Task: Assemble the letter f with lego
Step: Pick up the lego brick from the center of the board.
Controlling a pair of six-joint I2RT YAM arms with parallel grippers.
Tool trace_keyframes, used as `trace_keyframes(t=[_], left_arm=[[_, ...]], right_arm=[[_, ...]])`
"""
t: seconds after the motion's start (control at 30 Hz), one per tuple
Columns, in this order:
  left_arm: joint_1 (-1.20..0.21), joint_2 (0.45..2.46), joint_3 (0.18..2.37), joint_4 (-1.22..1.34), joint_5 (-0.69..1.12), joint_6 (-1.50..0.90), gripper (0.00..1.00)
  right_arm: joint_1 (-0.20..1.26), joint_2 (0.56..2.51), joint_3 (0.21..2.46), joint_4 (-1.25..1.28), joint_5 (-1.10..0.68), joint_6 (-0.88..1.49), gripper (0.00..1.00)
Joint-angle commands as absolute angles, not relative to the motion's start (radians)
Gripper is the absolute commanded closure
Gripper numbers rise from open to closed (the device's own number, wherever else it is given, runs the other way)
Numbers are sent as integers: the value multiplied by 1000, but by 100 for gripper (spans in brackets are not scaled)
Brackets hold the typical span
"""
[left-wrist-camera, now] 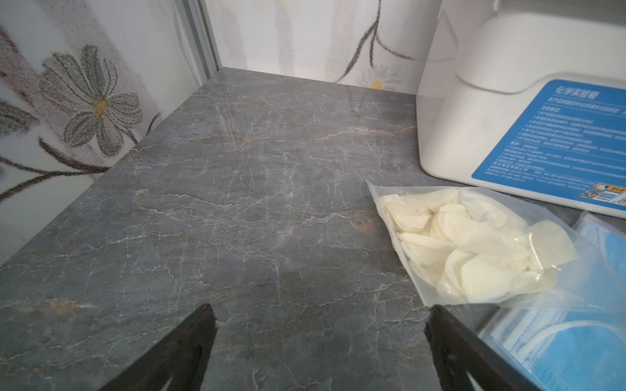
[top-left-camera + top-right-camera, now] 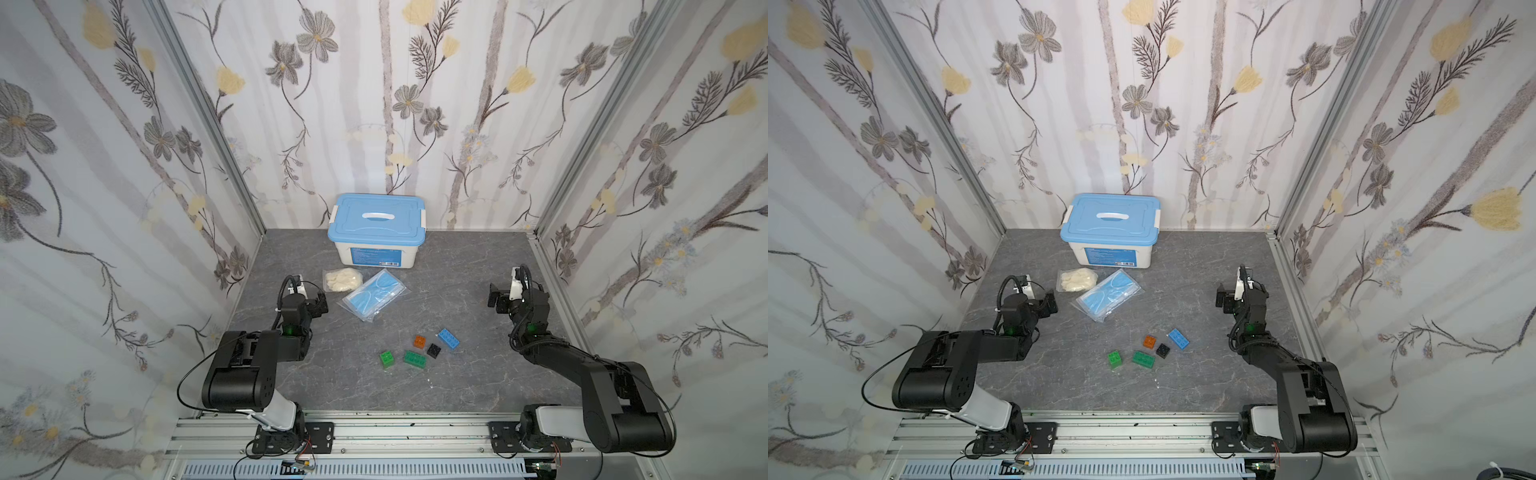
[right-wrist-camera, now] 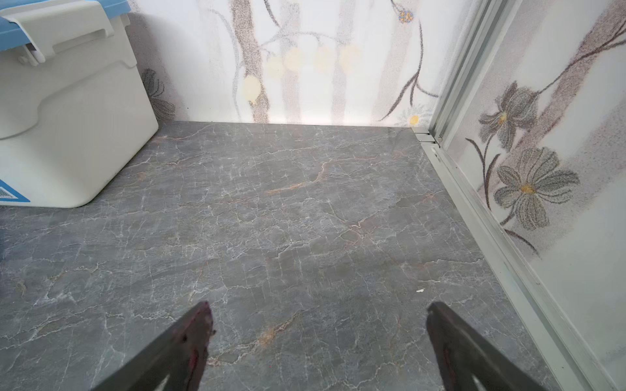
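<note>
Several loose lego bricks lie apart on the grey marble table, seen in both top views: a small green one (image 2: 387, 359), a longer green one (image 2: 414, 359), an orange one (image 2: 420, 341), a black one (image 2: 434, 351) and a blue one (image 2: 449, 340). The letter f is out of view. My left gripper (image 2: 322, 303) (image 1: 320, 308) hovers open over bare table at the left, far from the bricks. My right gripper (image 2: 494, 297) (image 3: 316, 304) is open too, above bare table at the right. Neither wrist view shows a brick.
A white box with a blue lid (image 2: 376, 220) stands at the back wall. In front of it lie a bag of white gloves (image 2: 343, 279) and a pack of blue face masks (image 2: 374, 297), close to my left gripper. Flowered walls enclose three sides.
</note>
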State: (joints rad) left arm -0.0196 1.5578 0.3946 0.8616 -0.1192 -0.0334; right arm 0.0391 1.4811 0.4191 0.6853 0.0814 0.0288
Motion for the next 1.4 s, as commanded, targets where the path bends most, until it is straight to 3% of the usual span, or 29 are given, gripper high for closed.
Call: trace_keyframes(t=[0.0,0.8,0.97,1.07,1.17,1.27,1.3,1.37], left_arm=[[-20,1557,399,877,-110,-20,0],[-8,1556,402,872,-88,-25,0],[-150,1453,586,482,-303,72,0],[-249,1405,703,240,-419,6,0],[-328,1350,794,5,-476,-152,0],[-354,1290,862,-210,-307,-444,0],[-366,1278,865,-227,-212,-466,0],[-428,1262,869,-255,-188,-499,0]], right_arm=[[41,1479,424,726,72,23,0],[44,1459,435,696,107,34,1],[106,1296,653,226,318,123,1],[161,1248,754,89,310,146,1],[158,1227,836,-19,231,352,1],[157,1280,980,-210,130,462,1],[159,1302,1002,-245,81,492,1],[178,1345,1018,-285,-21,539,1]])
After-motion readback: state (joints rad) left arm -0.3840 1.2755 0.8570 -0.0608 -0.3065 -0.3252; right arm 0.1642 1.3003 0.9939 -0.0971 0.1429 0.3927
